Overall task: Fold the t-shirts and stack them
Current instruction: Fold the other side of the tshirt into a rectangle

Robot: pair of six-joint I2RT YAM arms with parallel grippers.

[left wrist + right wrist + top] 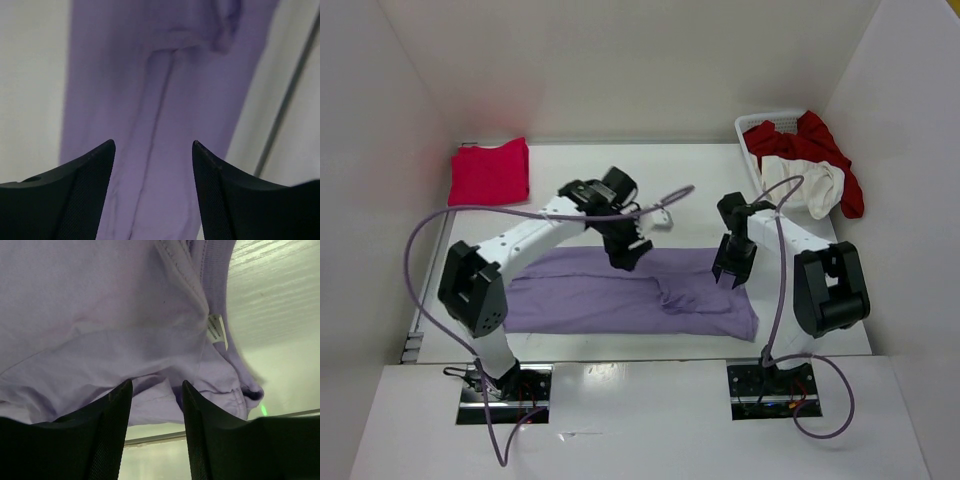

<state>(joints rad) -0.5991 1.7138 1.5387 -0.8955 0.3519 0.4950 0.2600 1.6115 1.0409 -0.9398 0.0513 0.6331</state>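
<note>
Soft wrinkled lavender t-shirt (620, 290), long flat band, left jaws apart, right jaws apart, both empty.

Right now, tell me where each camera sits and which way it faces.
Top external: above and behind the bases, looking down on the table; left arm and right arm show.
Left wrist: on its arm, looking down past the left hand at the lavender shirt.
Right wrist: past the right hand at the shirt's neck label.
All three share the lavender shirt.

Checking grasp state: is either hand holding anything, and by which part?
Nothing held: the left hand and right hand both open over the lavender purple cloth t-shirt.
</note>
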